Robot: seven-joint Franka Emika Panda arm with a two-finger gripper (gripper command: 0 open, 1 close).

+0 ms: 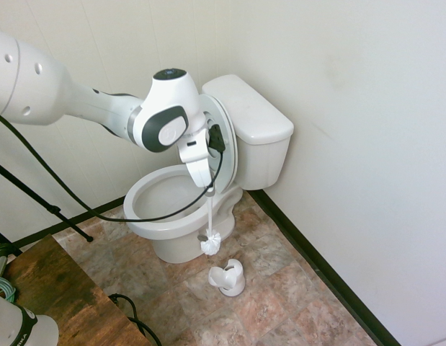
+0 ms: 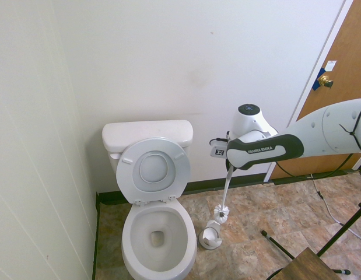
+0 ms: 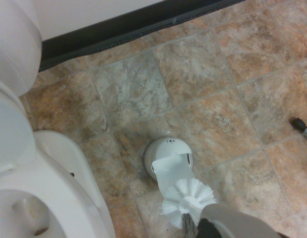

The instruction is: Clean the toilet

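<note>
Toilet [image 1: 181,205] sat beside my gripper [image 1: 208,189]. I had it shut tight on the brush [image 1: 210,241], which hung straight down, just above its holder [image 1: 228,278].

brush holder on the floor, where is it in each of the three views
First exterior view: brush holder at lower centre, on the tiles in front of the toilet.
Second exterior view: holder low, right of the bowl.
Wrist view: holder lower centre, partly behind the brush head.
Shared landmark: the toilet.

White arm [image 1: 78,101] outstretched, gripper [image 1: 209,189] downward, fingers clamped shut
</note>
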